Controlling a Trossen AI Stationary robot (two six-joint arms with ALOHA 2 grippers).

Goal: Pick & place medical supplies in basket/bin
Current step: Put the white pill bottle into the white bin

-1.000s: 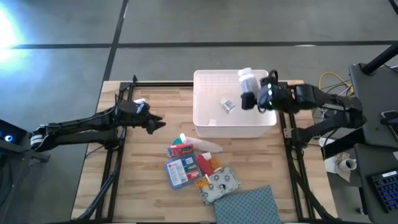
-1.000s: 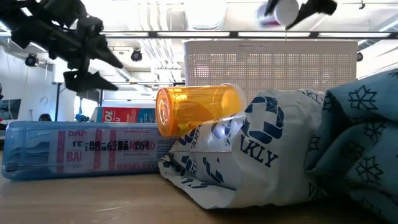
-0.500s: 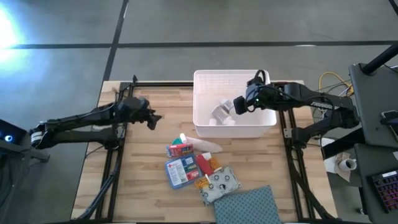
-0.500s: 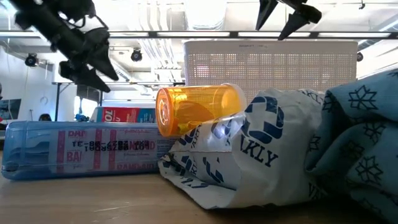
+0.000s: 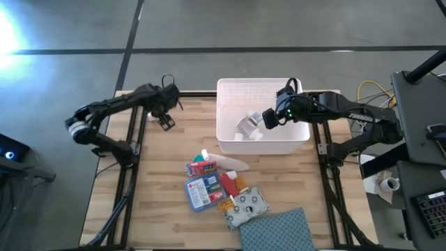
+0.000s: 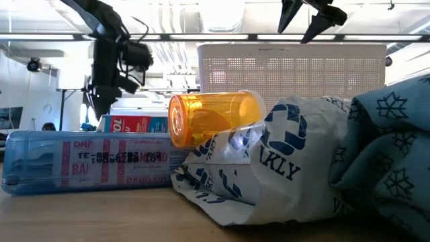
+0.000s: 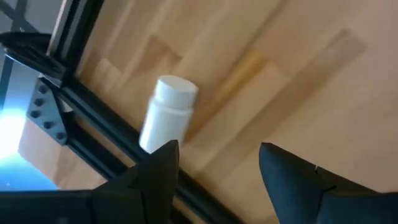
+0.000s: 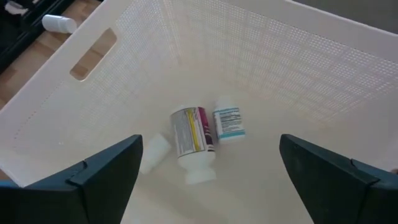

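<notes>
The white bin (image 5: 230,144) stands at the table's far middle with white pill bottles (image 8: 194,138) lying in it. My right gripper (image 5: 268,118) hovers open above them (image 8: 210,146). A white pill bottle (image 7: 168,112) lies on its side at the far left, against the black frame rail (image 7: 93,106). My left gripper (image 5: 166,121) points down just beside it, open and empty (image 7: 217,155). Near the front lie a blue flat packet (image 5: 201,192), a red and white pack (image 5: 202,166), an orange bottle (image 6: 215,117) and a white patterned pouch (image 5: 249,206).
A blue-grey dotted cloth (image 5: 277,230) lies at the near edge, right of the pouch. Black frame rails (image 5: 132,167) run along the table's left and right sides. Bare wood lies between the left rail and the packs.
My right gripper has let go of a white pill bottle, which has fallen into the bin, and has shifted slightly toward the left over it. My left arm has folded back; its gripper has gone toward the far left corner and tipped from level to pointing down.
</notes>
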